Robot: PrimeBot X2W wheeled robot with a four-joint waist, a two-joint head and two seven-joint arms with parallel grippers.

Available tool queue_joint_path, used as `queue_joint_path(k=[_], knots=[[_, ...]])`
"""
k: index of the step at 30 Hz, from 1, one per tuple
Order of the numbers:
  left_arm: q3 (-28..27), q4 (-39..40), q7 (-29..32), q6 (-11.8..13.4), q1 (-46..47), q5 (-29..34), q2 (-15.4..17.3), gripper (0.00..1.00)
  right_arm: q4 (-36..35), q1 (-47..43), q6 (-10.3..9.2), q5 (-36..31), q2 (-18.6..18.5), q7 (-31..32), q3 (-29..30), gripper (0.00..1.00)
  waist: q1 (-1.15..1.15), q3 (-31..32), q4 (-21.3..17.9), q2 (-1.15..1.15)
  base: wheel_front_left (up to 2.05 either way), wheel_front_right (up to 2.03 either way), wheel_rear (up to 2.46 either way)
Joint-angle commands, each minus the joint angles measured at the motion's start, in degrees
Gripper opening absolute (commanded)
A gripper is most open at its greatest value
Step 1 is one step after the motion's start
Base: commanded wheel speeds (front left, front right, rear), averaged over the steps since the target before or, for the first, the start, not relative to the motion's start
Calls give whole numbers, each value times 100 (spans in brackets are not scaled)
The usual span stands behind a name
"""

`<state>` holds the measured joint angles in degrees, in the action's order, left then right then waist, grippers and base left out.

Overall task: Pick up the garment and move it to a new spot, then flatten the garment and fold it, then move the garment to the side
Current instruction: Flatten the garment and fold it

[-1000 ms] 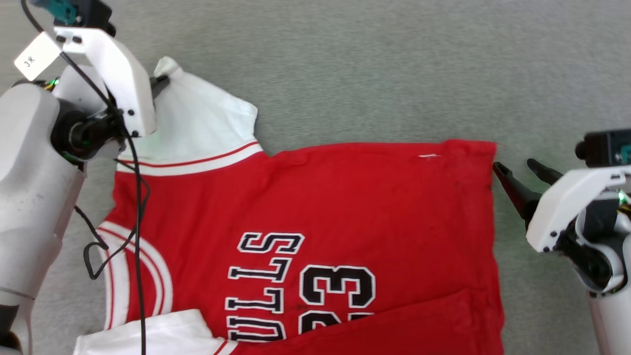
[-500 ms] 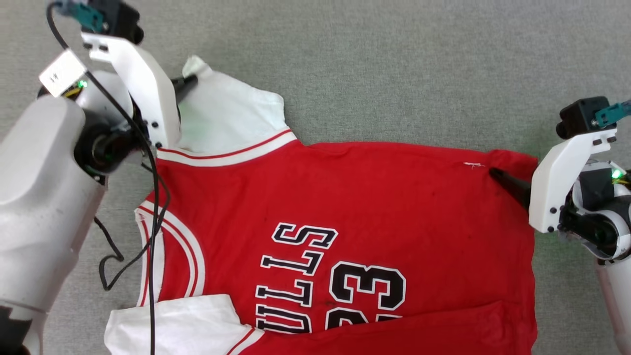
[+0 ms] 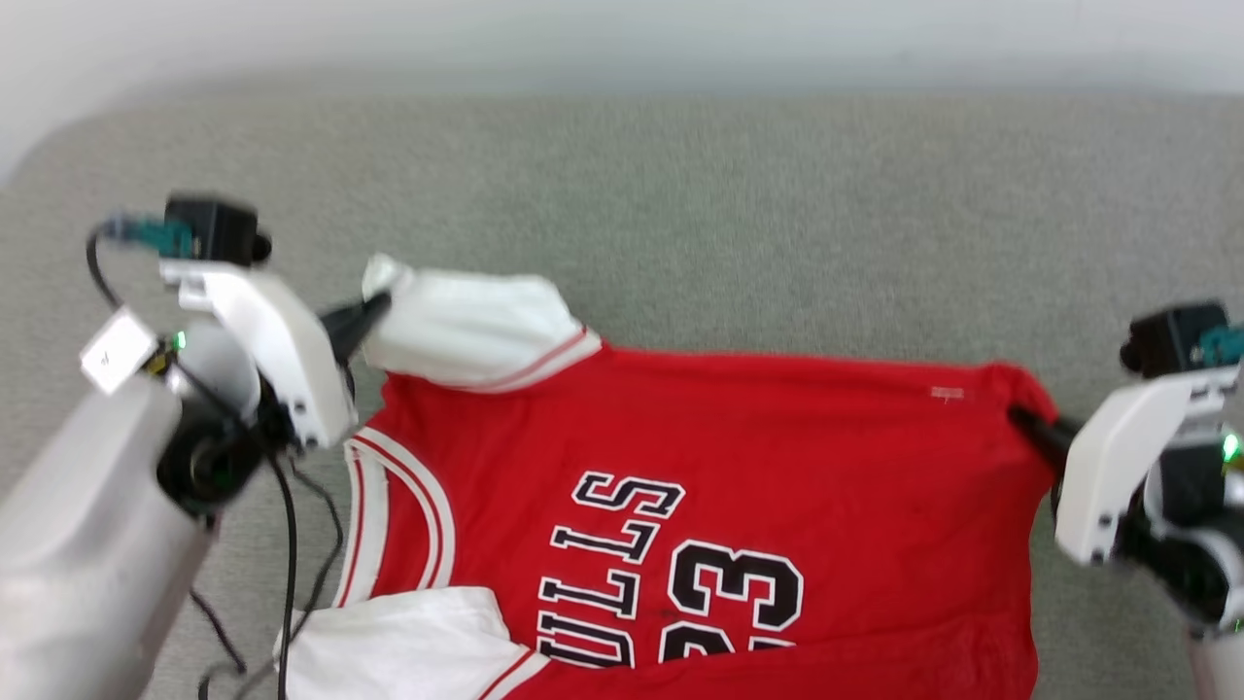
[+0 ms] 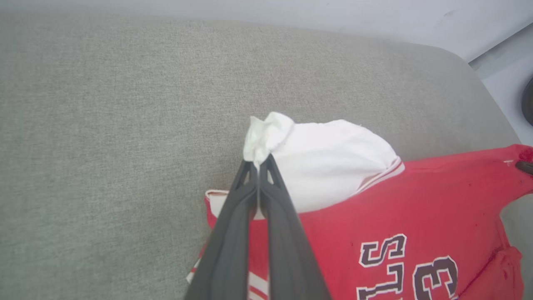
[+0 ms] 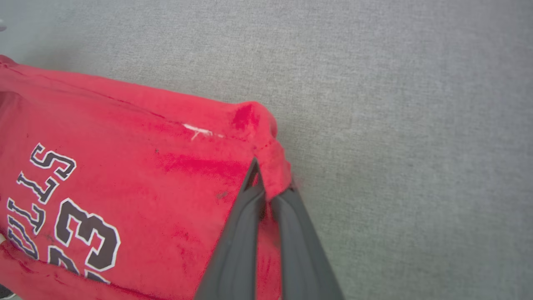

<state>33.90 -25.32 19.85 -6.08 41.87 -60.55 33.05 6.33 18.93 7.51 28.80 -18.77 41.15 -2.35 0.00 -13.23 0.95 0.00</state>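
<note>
Left hand clenched on the shirt's sleeve, right hand clenched on its hem corner, far edge raised off the grey counter. Either thin pinch could slip if pulled hard.

**A bare indoor room with a padded, cloth-covered work surface**

From my remote seat this looks like a plain indoor test space. A grey woven surface spans the head view. It looks soft, and its corner is rounded at the upper right of the left wrist view. It may be a couch cushion or a padded table; I cannot tell which. A plain pale wall runs along the top of the frame. Past the corner lie smooth pale floor and a dark round shape.
</note>
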Motion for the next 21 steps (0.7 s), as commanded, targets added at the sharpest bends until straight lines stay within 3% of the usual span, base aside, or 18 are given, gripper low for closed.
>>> queue_joint_path(k=[1, 14, 21], knots=[[-46, 160, -140, 79, -375, -67, 66, 0, -131, -340, -5, -65, 89, -51, 77, 0, 0, 342, 103, 0, 0, 0, 0], [-146, 1388, -656, 833, -2823, -556, 356, 0, -351, -2082, -5, -59, 611, -358, 532, 0, 0, 962, 288, 0, 0, 0, 0], [-237, 1758, -847, 1180, -3958, -907, 474, 0, -248, -2591, -5, -71, 770, -497, 668, 0, 0, 1096, 252, 0, 0, 0, 0]])
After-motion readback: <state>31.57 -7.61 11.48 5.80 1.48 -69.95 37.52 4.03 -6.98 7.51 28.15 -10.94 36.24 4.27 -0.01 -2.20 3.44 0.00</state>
